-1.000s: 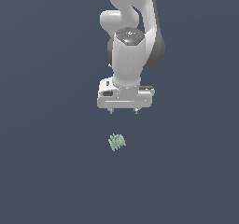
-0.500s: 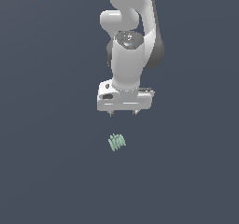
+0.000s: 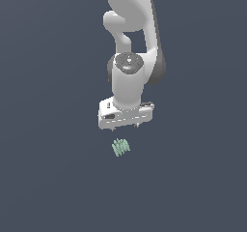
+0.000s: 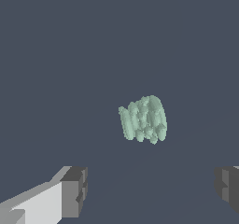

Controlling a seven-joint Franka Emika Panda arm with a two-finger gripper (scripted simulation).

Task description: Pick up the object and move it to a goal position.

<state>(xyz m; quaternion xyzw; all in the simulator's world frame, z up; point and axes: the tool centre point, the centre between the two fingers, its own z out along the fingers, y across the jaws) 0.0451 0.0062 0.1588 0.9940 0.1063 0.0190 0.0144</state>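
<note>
The object (image 3: 121, 147) is a tiny pale mint-green ribbed block lying on the dark grey floor, low in the middle of the exterior view. It also shows in the wrist view (image 4: 144, 119), free and untouched. My gripper (image 3: 124, 126) hangs just above and slightly behind it, pointing down, much larger than the block. Its fingers (image 4: 73, 192) stand wide apart with nothing between them. The gripper is open and empty.
The white arm (image 3: 131, 42) rises from the gripper toward the top of the exterior view. The plain dark grey floor (image 3: 53, 178) spreads all around the block. No other objects show.
The gripper has come down and a little toward the exterior view's left, closer to the block. The block has not moved.
</note>
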